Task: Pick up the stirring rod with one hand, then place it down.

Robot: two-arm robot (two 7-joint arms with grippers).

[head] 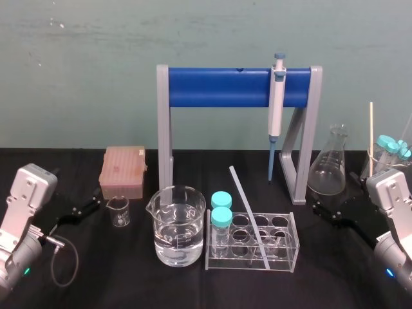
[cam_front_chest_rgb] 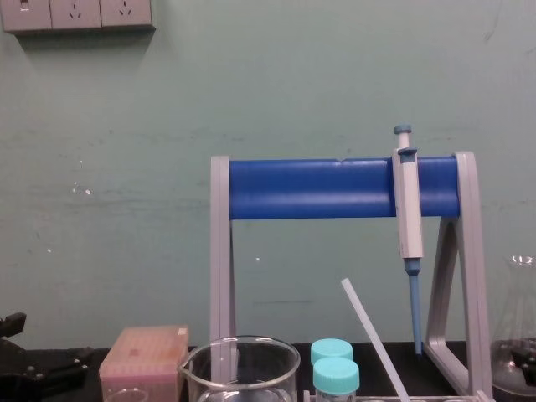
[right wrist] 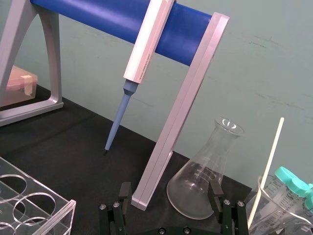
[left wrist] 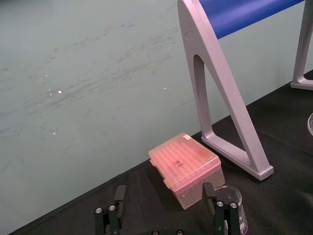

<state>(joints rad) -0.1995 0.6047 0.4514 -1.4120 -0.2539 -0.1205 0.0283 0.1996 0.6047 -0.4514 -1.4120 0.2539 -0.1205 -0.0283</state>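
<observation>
Pale green scuffed wall [head: 77, 64] behind black tabletop [head: 116, 283]; white power sockets [cam_front_chest_rgb: 77, 14] high up.

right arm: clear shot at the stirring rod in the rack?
Probably yes. The right gripper sits open to the right of the rack; the stirring rod leans up from it, upper part exposed. The flask stands farther back, not between.

Nothing really readable here, honestly. The pipette [right wrist: 146, 43] hanging on the blue stand [right wrist: 98, 14] has tiny print down its side, but it's too small to make out.
</observation>
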